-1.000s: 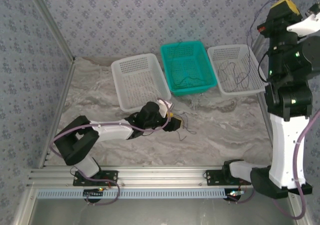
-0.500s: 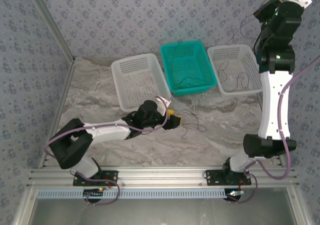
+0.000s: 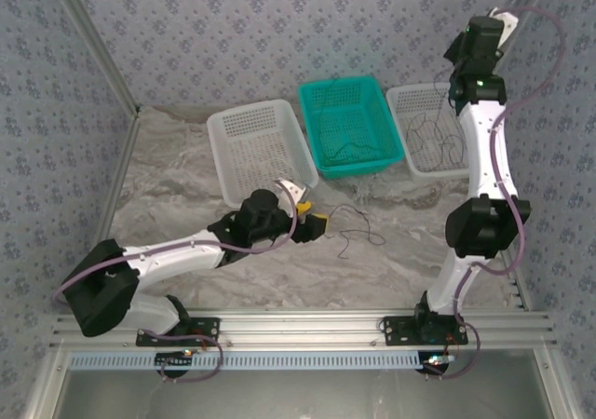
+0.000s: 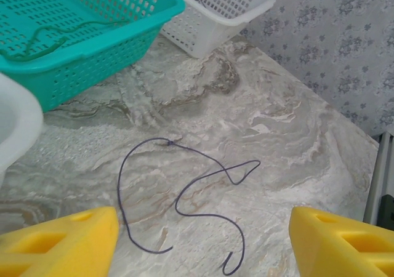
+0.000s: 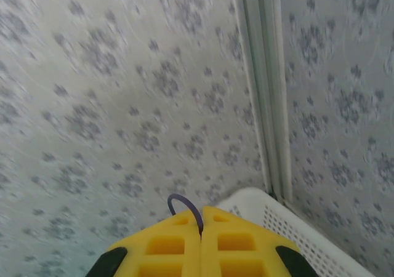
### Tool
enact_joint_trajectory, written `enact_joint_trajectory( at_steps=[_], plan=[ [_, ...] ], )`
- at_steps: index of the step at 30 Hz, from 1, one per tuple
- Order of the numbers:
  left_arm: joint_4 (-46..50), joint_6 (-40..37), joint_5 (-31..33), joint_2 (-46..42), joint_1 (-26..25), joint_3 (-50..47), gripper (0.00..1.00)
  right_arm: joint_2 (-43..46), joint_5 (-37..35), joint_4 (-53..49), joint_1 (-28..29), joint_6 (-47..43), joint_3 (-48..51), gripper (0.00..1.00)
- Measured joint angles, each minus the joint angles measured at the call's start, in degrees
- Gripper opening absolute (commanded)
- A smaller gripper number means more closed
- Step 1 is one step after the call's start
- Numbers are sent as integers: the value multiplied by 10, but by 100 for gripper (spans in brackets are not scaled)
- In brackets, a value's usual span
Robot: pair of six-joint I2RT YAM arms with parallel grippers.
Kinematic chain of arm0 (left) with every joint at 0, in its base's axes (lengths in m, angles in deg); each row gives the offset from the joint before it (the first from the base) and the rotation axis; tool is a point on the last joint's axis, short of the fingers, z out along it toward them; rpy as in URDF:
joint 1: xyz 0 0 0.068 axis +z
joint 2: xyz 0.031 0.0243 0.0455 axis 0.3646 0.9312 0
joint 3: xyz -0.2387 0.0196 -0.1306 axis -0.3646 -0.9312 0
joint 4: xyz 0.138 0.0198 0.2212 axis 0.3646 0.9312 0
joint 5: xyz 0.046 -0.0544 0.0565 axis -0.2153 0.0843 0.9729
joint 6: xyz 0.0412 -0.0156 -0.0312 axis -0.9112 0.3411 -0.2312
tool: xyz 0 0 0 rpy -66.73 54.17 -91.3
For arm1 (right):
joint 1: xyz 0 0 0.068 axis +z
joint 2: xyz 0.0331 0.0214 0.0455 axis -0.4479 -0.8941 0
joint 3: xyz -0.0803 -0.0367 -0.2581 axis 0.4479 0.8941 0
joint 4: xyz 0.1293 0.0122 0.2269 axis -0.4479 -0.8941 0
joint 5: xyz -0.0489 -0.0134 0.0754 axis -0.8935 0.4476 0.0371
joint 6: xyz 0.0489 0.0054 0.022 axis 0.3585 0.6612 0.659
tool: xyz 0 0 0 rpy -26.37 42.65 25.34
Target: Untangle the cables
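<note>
Since the earlier frames the right arm has come down from its high pose and now reaches out toward the back right corner. The left arm has stayed in about the same place over the table (image 3: pixel 177 186), and its claw is still open.

Count of baskets: 3, in a row at the back of the table. They are the left white basket (image 3: pixel 261 149), the teal basket (image 3: pixel 349 121) and the right white basket (image 3: pixel 433 126).

Count of cables on the bare table: 1. This loose cable (image 4: pixel 119 191), thin and dark purple, lies in open curls just ahead of the left gripper (image 4: pixel 203 228), apart from its fingers. That gripper sits low over the table with its 2 yellow fingers spread wide and nothing between them.

Count in the teal basket: 1 green cable (image 4: pixel 37 43), lying on the basket floor.

The right white basket holds several thin dark cables (image 3: pixel 438 140), too tangled to count.

The right gripper (image 5: pixel 201 218) is raised before the patterned wall (image 5: pixel 92 104), above that basket's corner. Its 2 fingers are pressed together on 1 pinched cable (image 5: pixel 184 200), and a small purple loop of it stands up from the seam
</note>
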Motion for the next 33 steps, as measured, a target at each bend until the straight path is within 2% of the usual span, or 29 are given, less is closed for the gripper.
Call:
enact_joint_trajectory(
  at_steps=[2,3,7,8,12,15,21,26,29,33],
  plan=[
    [4,0,5,-10,0,-8,74,0,0,1,0,-3,38,56],
    [6,0,7,-13,0,-10,74,0,1,1,0,-5,51,65],
    [13,-4,13,-20,0,-13,74,-2,3,-17,0,0,87,90],
    [15,-4,14,-21,0,-13,74,-1,3,-21,0,2,89,92],
    [18,-5,16,-22,0,-13,74,22,11,-40,1,9,102,93],
    [18,-8,16,-22,0,-13,74,75,33,-48,3,20,138,92],
    [18,-20,13,-9,0,-7,74,285,100,-38,11,64,282,88],
    [17,-27,8,6,3,19,75,484,142,-41,42,123,433,85],
    [13,-30,2,7,3,29,75,560,159,-69,69,161,513,84],
    [11,-31,-3,10,4,32,75,596,181,-117,125,222,614,84]
  ],
)
